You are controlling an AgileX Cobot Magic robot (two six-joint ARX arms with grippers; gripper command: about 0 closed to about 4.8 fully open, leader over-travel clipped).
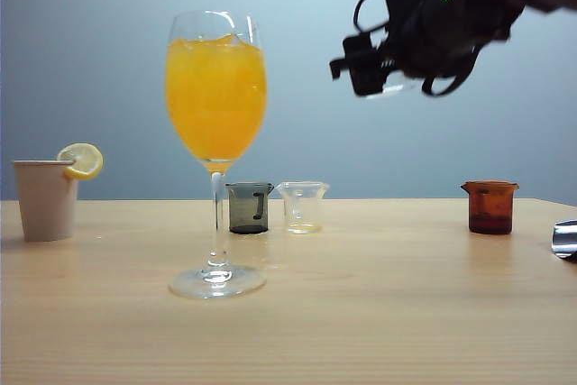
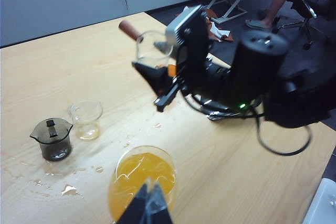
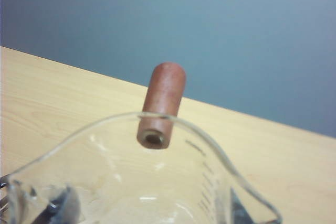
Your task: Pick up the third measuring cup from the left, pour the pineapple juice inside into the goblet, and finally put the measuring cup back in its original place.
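Observation:
My right gripper hangs high above the table, up and to the right of the goblet in the exterior view. It is shut on the third measuring cup, a clear beaker with a reddish-brown handle. Dark fingers flank the cup's wall. No pineapple juice shows inside the cup. The tall goblet stands on the table, filled with deep orange drink. Seen from the left wrist, my left gripper sits above the goblet, its fingertips together and empty.
A paper cup with a lemon slice stands at the left. In a row behind the goblet are a grey cup, a clear cup with pale liquid and an amber cup, with bare tabletop between the last two. Splashes wet the table.

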